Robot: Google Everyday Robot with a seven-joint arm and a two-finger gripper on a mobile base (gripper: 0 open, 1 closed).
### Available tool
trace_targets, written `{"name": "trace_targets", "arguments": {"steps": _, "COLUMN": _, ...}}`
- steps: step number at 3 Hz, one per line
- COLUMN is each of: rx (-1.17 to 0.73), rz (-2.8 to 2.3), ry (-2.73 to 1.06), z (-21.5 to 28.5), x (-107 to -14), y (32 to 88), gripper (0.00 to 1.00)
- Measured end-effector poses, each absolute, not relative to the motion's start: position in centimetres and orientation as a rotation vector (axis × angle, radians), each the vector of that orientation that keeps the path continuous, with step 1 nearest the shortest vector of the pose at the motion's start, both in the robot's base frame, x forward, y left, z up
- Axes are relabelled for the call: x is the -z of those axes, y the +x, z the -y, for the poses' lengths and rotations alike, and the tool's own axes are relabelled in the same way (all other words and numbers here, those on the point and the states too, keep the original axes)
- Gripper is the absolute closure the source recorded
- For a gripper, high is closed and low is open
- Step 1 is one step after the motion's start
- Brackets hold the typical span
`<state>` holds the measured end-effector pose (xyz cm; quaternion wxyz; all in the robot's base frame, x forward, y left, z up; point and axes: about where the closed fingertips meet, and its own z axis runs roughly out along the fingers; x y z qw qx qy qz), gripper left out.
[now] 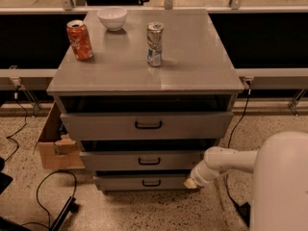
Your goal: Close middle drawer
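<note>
The middle drawer [144,160] is the second of three grey fronts of the cabinet, with a small black bar handle [149,161]. Its front stands a little out from the cabinet, less far than the top drawer [147,125] above it, with a dark gap over it. The lowest drawer [142,182] sits just beneath. My gripper [192,182] is at the end of my white arm, at the right end of the middle and lowest drawer fronts, low beside the cabinet's right front corner. Whether it touches the drawer front I cannot tell.
On the cabinet top [192,61] stand a red soda can [79,40], a silver can [154,44] and a white bowl [112,18]. A cardboard box [54,146] sits on the floor at the left. Cables [48,186] lie on the speckled floor. My white body [281,186] fills the lower right.
</note>
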<state>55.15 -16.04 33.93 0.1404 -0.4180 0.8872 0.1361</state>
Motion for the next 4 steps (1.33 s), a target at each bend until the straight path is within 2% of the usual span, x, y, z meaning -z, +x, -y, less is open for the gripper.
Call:
{"name": "trace_targets", "arguments": {"steps": 2, "rx": -0.320, "rz": -2.849, "ry": -1.402, "z": 23.3, "x": -43.7, "y": 44.0, "gripper": 1.00}}
{"name": "trace_targets", "arguments": {"steps": 4, "rx": -0.253, "rz": -3.049, "ry": -1.276, "z": 29.4, "x": -58.2, "y": 38.6, "gripper": 1.00}}
